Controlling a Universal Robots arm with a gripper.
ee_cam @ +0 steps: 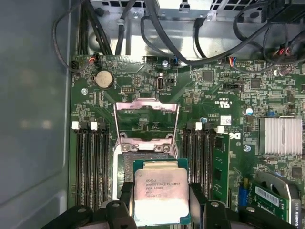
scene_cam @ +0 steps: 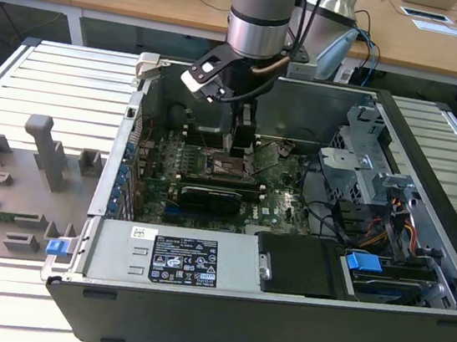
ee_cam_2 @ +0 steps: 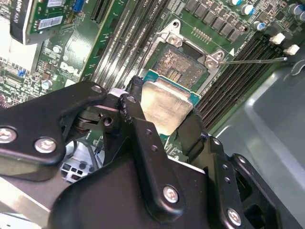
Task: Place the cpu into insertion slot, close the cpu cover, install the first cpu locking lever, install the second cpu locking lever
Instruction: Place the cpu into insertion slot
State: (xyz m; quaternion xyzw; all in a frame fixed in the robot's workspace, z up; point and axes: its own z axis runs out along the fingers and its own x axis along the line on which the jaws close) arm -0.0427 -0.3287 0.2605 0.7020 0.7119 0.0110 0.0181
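One open computer case (scene_cam: 275, 329) lies on the slatted tabletop (scene_cam: 54, 89), and the arm (scene_cam: 262, 15) comes down into it from above, straight over the insertion slot (scene_cam: 227, 169). The green motherboard (ee_cam: 214, 86) carries this slot, with long black memory slots (ee_cam: 90, 162) on both sides of it. The claw (ee_cam_2: 164, 109) is closed on the cpu (ee_cam_2: 164, 102), with one black finger (ee_cam_2: 138, 124) on each of two opposite edges. The cpu cover (ee_cam: 147, 105) stands swung open at the far side of the insertion slot (ee_cam: 125, 167), so the brown pin field is free. The cpu (ee_cam: 159, 195) hangs just above the slot and partly beside it, with its silver top upward; it is not yet seated. I judge the chip to be light, thin and stiff, with a smooth metal top that may slip. The edges of its green board are the right place to hold it, as the claw (ee_cam: 161, 210) does. The pins in the slot look fragile, so I think a tilted or shifted descent could bend them. The exterior view gives the whole case and the upright arm. The first wrist view gives the raised cover. The second wrist view gives the offset between the chip and the insertion slot (ee_cam_2: 183, 67), and also a thin lever rod (ee_cam_2: 252, 60) standing out from the slot's corner.
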